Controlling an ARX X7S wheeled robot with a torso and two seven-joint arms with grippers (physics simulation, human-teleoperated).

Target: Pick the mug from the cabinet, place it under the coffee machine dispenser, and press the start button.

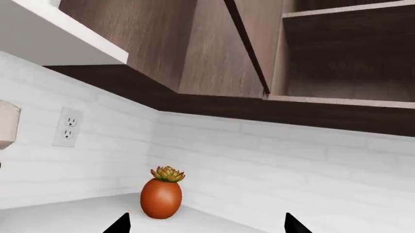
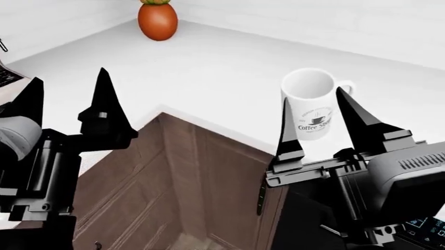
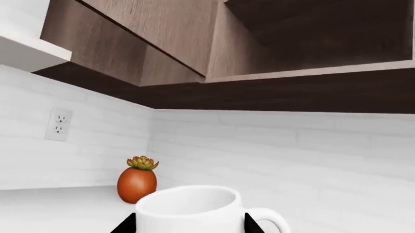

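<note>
The white mug (image 2: pixel 313 104) with its "Coffee Shop" logo stands upright between the two black fingers of my right gripper (image 2: pixel 318 113), just over the counter's front edge. In the right wrist view the mug (image 3: pixel 188 208) fills the gap and both fingertips press against its sides, with the handle off to one side. I cannot tell whether its base rests on the counter. My left gripper (image 2: pixel 68 104) is open and holds nothing, well to the left; its tips (image 1: pixel 207 225) stand wide apart. The coffee machine dispenser is out of view.
An orange pot with a succulent (image 2: pixel 157 20) stands in the counter's back corner. The white counter (image 2: pixel 208 62) wraps an inner corner over brown base cabinets (image 2: pixel 201 177). Overhead, an upper cabinet (image 1: pixel 343 53) is open. A wall outlet (image 1: pixel 67 127) and a cream-beige appliance edge (image 1: pixel 8 124) are at the left.
</note>
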